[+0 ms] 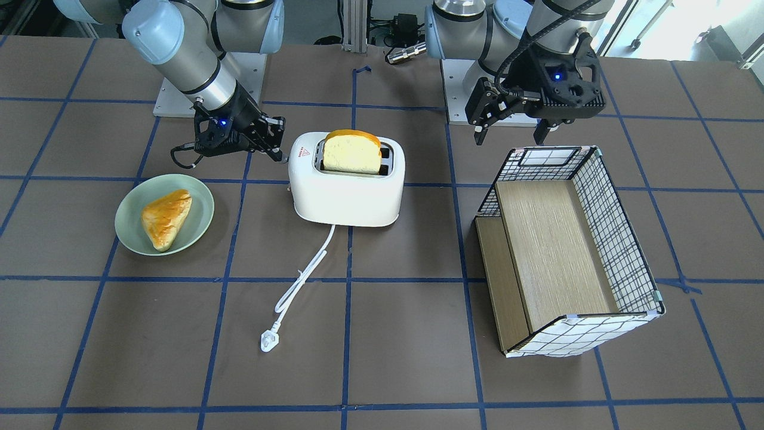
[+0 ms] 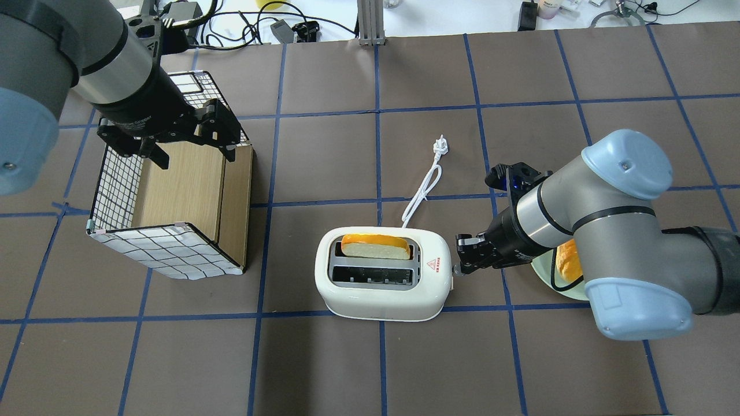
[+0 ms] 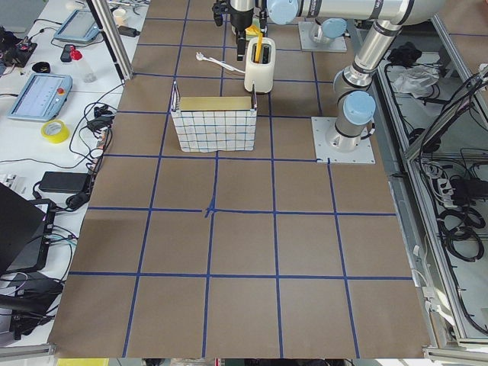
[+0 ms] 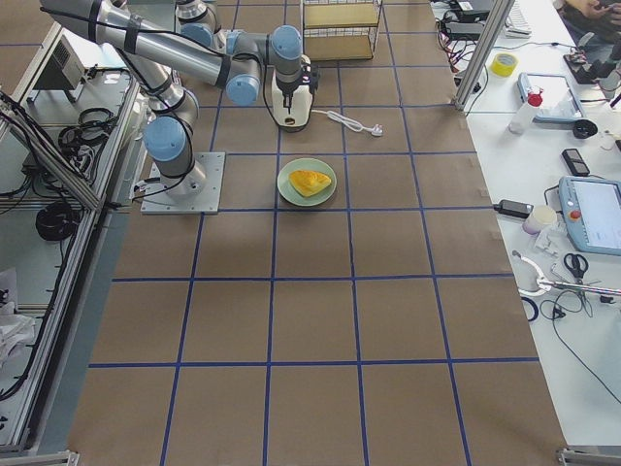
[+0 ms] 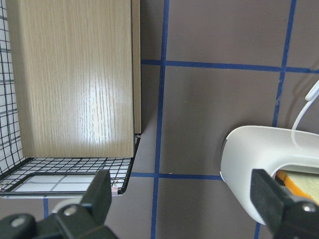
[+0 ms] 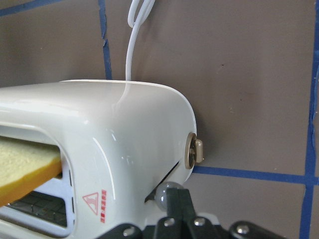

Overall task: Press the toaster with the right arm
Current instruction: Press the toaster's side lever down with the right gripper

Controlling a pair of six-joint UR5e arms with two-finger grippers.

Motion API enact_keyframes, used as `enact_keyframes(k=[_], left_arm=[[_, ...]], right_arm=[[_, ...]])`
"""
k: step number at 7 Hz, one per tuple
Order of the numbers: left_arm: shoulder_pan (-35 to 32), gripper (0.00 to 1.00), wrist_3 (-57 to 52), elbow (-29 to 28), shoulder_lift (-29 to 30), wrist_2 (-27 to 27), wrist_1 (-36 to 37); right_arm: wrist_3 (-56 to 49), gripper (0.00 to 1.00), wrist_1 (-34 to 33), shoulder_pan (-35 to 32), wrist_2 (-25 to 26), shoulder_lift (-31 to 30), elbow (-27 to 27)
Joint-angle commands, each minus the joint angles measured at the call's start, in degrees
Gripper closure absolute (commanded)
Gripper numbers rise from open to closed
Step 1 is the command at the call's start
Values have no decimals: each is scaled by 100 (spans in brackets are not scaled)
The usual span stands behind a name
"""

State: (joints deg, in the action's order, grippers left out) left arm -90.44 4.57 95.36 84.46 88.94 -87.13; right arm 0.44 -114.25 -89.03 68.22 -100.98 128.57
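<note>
The white toaster (image 1: 346, 194) stands mid-table with a bread slice (image 1: 352, 151) sticking up from one slot. It also shows in the overhead view (image 2: 381, 294). My right gripper (image 1: 278, 153) is shut, with its tips at the toaster's end by the red triangle sticker (image 2: 430, 264). In the right wrist view the shut fingertips (image 6: 177, 211) touch the small grey lever knob (image 6: 166, 195), just below a gold dial (image 6: 193, 152). My left gripper (image 2: 193, 153) is open and empty, hovering over the back edge of the wire basket (image 2: 115, 190).
A green plate (image 1: 200, 206) with a bread piece (image 1: 166, 218) lies beside the toaster, under my right arm. The toaster's white cord and plug (image 1: 268, 341) trail toward the far table edge. The wire basket with wooden shelves (image 1: 615, 239) lies on its side.
</note>
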Motion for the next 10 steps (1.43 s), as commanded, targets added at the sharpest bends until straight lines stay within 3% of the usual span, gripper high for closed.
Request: enact_keyframes(k=[1,9,10], left_arm=[[0,0,0,0,0,0,3],[0,0,0,0,0,-9,3],[0,0,0,0,0,-9,3]], right_arm=[[-123,100,-1,-1,-1,139,2],[-35,100,-27,-9,130,790,-7],[-35,100,-27,-1,348,799,-16]])
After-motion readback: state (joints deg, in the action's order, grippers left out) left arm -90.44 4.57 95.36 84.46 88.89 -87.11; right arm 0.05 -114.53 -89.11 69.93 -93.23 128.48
